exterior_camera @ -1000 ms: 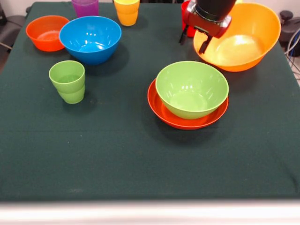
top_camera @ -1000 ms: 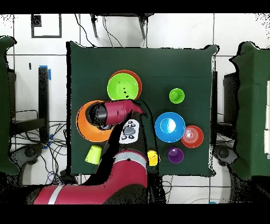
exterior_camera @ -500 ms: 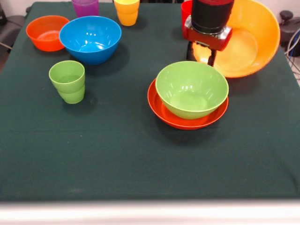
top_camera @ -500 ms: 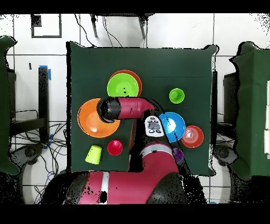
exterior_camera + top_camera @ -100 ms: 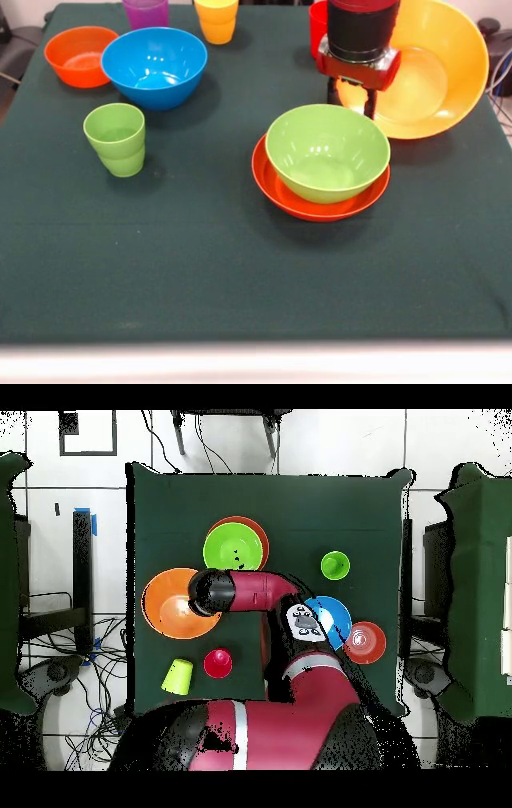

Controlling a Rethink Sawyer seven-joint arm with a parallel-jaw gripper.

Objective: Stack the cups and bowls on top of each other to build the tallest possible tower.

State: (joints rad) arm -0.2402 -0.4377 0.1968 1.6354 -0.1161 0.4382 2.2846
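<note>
My gripper (image 5: pixel 352 98) is open at the near rim of the large orange-yellow bowl (image 5: pixel 428 68), which is tilted with its far side raised. From overhead the gripper (image 5: pixel 205 594) sits at that bowl's (image 5: pixel 165 602) right rim. Just in front, the green bowl (image 5: pixel 328 152) rests inside the wide red-orange bowl (image 5: pixel 276 190). The blue bowl (image 5: pixel 154 66) and small orange bowl (image 5: pixel 78 54) stand at the far left. A green cup stands at the left. The purple cup (image 5: pixel 146 11), yellow cup (image 5: pixel 217 19) and red cup (image 5: pixel 318 24) line the far edge.
In the overhead view a light green cup (image 5: pixel 177 675) lies near the table's corner beside the red cup (image 5: pixel 217 663). My arm (image 5: pixel 300 644) covers part of the blue bowl (image 5: pixel 338 616) and hides the yellow and purple cups there.
The gripper has straightened upright and stayed open at the large bowl's rim. The bowl has tipped up and shifted slightly toward the green bowl. The arm's elbow swung sideways over the blue bowl.
</note>
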